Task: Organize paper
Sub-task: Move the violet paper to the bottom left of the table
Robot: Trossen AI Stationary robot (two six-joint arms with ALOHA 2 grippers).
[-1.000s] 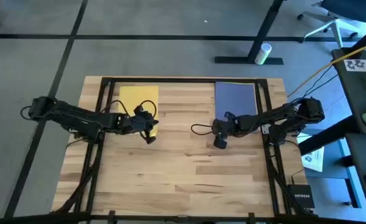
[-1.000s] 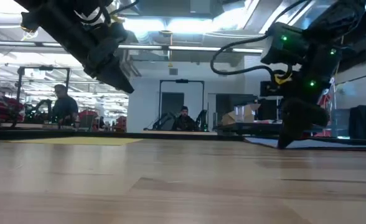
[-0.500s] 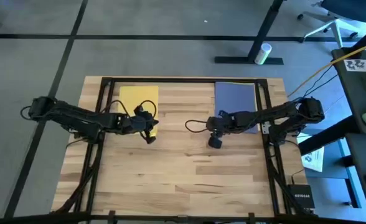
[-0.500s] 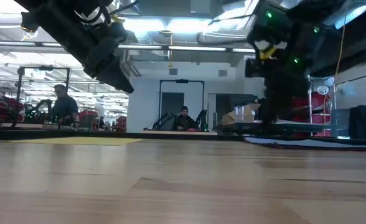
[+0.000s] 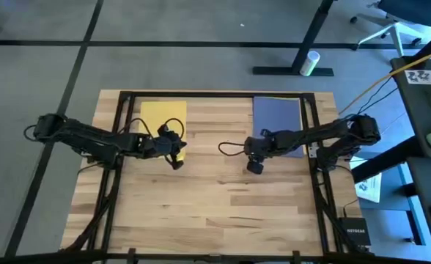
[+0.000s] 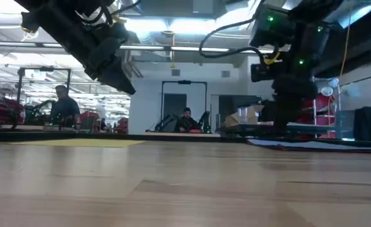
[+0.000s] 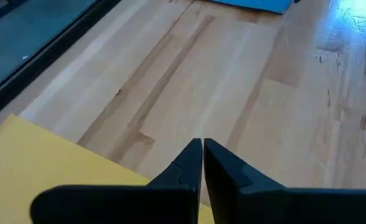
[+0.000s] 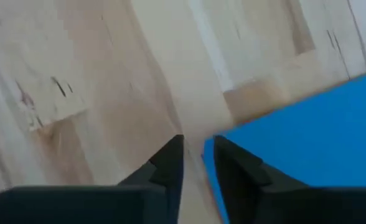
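Left tool (image 7: 201, 163) pinched closed over yellow sheet (image 5: 162, 117) — right tool (image 8: 198, 163) slightly parted, empty.

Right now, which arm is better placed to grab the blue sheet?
Right. Its end effector sits at the blue sheet's near-left corner, fingers slightly apart. The left end effector, shut, sits by the yellow sheet, across the table.

Surface (image 5: 215, 198) is showing pale wood planks w/ visible grain, smooth, slight sheen in low view. Yellow paper (image 5: 160, 116) & blue paper (image 5: 278, 117) are looking thin, flat, matt. Left gripper (image 7: 202, 149) and right gripper (image 8: 198, 146) are showing dark matt plastic-looking jaws. Floor (image 5: 39, 81) is looking like grey concrete.
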